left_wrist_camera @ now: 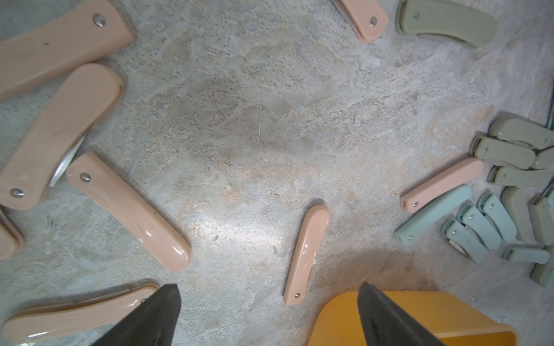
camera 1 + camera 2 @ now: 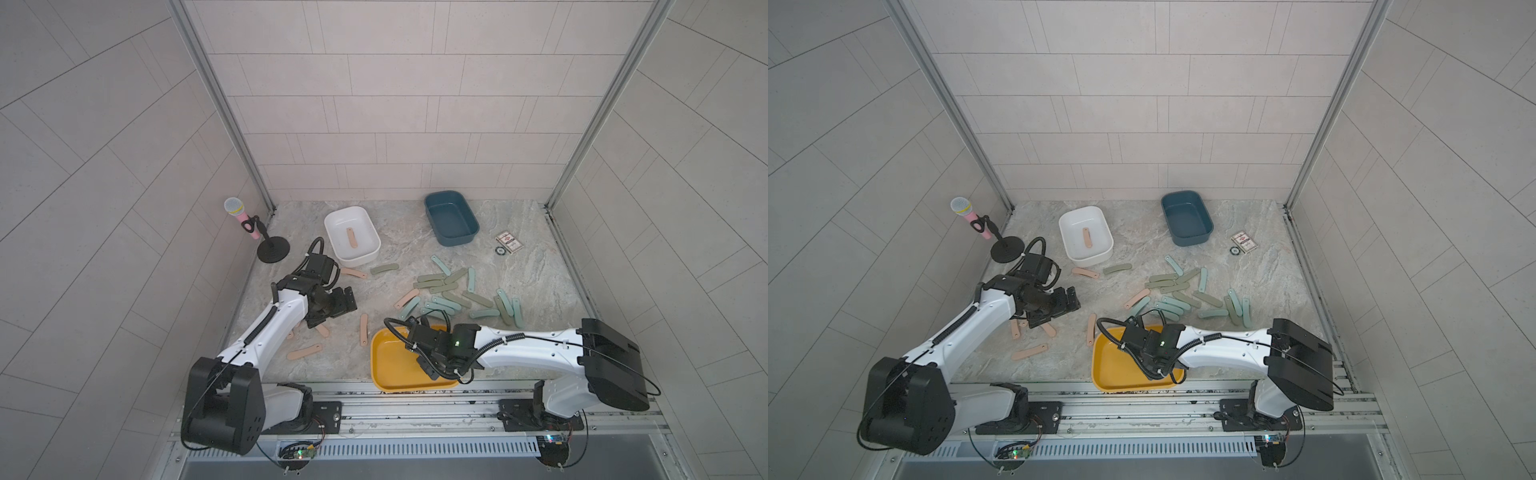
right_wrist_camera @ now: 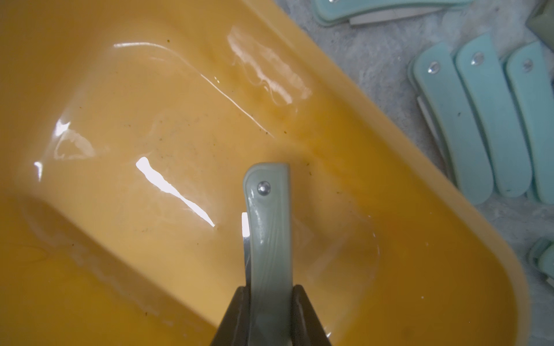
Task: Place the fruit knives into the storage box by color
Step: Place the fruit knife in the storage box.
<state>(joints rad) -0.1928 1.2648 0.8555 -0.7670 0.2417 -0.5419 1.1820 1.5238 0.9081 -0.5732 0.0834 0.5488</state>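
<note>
Your right pincer point(image 3: 269, 292) is closed almost fully on a green knife point(image 3: 267, 233). It grips the knife by one end, so the riveted end sticks out over the floor of the yellow box point(image 3: 120, 149); you cannot tell whether the knife touches that floor. That box sits at the near edge of the desk point(image 2: 519, 282). Your left pincer point(image 1: 268, 287) stands wide open with nothing between its jaws, pointing down at bare desk, with pink knives point(image 1: 305, 254) lying loose all round it. Just beyond the yellow box lies the main pile point(image 2: 453, 291) of green and teal knives, many of them overlapping, with one pink stray point(image 2: 407, 298) at its left edge. Farther back, a pink-and-green pair point(image 2: 384, 269) lies end to end just in front of the white box point(image 2: 332, 224), which holds a single pink knife point(image 2: 351, 238). The blue box point(image 2: 451, 220) stands at the back right, well apart from the white one, and a card pack point(image 2: 508, 241) lies near it. A microphone point(image 2: 235, 207) on a stand is in the far left corner.
</note>
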